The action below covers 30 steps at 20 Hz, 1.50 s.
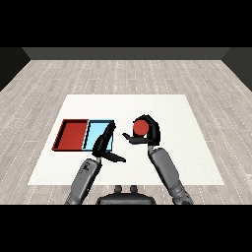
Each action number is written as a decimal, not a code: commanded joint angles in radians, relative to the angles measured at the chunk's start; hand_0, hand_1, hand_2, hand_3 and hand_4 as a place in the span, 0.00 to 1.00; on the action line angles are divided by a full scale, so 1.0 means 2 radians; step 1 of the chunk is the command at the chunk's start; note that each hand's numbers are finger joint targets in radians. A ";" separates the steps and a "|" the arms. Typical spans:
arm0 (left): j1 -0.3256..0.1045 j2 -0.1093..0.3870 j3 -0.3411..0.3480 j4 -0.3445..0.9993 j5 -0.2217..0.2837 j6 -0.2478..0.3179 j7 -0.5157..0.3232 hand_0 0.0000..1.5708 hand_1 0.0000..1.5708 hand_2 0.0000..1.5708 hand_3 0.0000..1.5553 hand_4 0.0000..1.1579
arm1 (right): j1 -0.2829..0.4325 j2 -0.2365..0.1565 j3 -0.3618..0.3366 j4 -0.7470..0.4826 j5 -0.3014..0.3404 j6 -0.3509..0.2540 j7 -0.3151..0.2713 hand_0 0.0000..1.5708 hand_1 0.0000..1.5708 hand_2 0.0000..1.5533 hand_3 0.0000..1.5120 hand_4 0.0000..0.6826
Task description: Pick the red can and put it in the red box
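Half done, we judged: our right hand (147, 130) curled round the can (141, 128), right of both trays; left hand (105, 145) hung open; the red tray (73, 135) waited, leftmost on the tabletop (187, 147).

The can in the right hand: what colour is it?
Red; the can shows best in the head view, held by the right hand.
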<state>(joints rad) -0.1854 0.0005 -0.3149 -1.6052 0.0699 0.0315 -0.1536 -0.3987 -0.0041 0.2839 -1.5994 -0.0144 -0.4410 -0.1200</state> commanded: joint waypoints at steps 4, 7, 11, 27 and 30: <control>-0.032 0.000 -0.043 0.076 0.012 0.040 -0.026 0.00 0.00 0.00 0.00 0.00 | -0.042 0.002 0.012 0.046 -0.012 -0.029 -0.022 1.00 1.00 0.95 0.94 0.96; -0.042 0.000 -0.036 0.076 0.035 0.025 0.004 0.00 0.00 0.00 0.00 0.00 | 0.031 0.002 0.037 -0.015 0.009 -0.009 -0.017 1.00 1.00 0.95 0.93 0.95; -0.081 0.000 -0.078 0.128 0.068 0.072 -0.015 0.00 0.00 0.00 0.00 0.00 | 0.016 0.002 0.021 -0.013 0.010 0.007 -0.012 1.00 1.00 0.95 0.94 0.96; -0.085 0.000 -0.094 0.153 0.107 0.053 -0.043 0.00 0.00 0.00 0.00 0.00 | -0.009 0.002 0.066 0.002 -0.022 -0.027 -0.032 1.00 1.00 0.95 0.93 0.92; -0.076 0.000 -0.133 0.127 0.118 0.087 -0.044 0.00 0.00 0.00 0.00 0.00 | -0.052 0.002 0.081 0.021 -0.025 -0.048 -0.013 1.00 1.00 0.95 0.93 0.96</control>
<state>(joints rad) -0.3400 0.0098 -0.5176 -1.3303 0.2836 0.1758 -0.2158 -0.4486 -0.0060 0.4289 -1.5932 -0.0419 -0.5116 -0.1504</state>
